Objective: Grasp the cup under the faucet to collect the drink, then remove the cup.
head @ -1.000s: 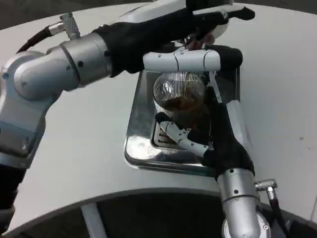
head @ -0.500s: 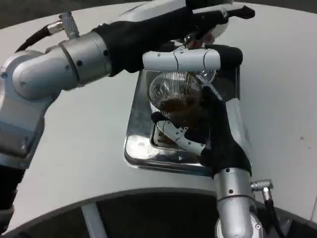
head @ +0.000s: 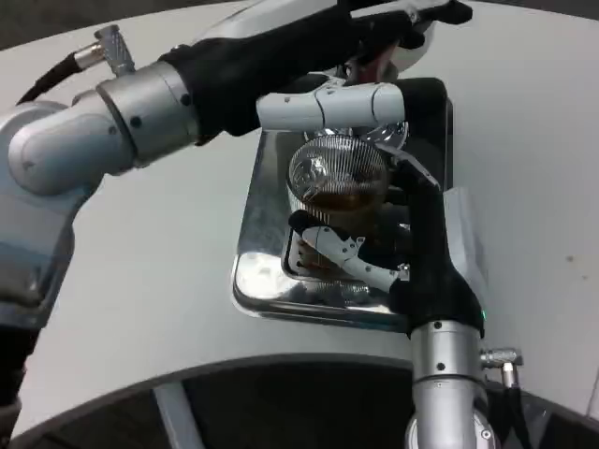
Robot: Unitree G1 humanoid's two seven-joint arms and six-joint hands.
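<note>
A ribbed clear glass cup holding brown drink stands over the silver drip tray, right under the faucet. My right hand grips the cup from the right, one white finger crossing its lower front and the black fingers behind it. My left hand reaches in from the left and is held open over the faucet at the top. One of its white fingers lies level just above the cup's rim. Most of the faucet is hidden by this hand.
The white table spreads left and right of the tray, and its curved front edge runs close to me. My left forearm crosses above the table's left half. The white-topped dispenser stands at the back of the tray.
My left arm has risen slightly up and to the left. The right hand shifted the cup a little left, then back. The cup stays under the faucet in the same grip.
</note>
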